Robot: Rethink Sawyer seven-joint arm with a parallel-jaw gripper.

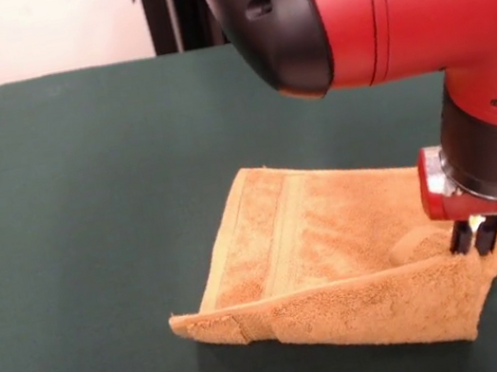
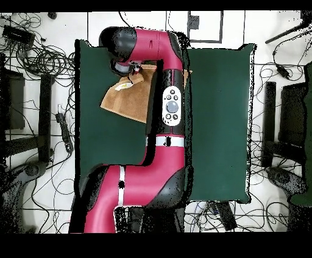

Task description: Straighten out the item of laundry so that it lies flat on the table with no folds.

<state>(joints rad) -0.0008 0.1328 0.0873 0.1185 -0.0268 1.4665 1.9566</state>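
Observation:
The orange-yellow towel [image 1: 335, 238] lies right of the middle of the dark green table [image 1: 91, 223]. It is folded: its near edge stands up as a long flap that rises toward the right. A woven band stripe runs along its left end. My gripper [image 1: 478, 240] is at the towel's right end, its dark fingers close together on the raised edge of the cloth. In the overhead view the towel [image 2: 125, 97] shows on the table [image 2: 219, 122] partly under the arm, and the gripper shows just below the arm's head.
The red and black arm [image 1: 370, 1] fills the top right of the front view. A black post [image 1: 169, 7] stands behind the table's far edge. In the overhead view cables and stands [image 2: 36, 91] lie around the table.

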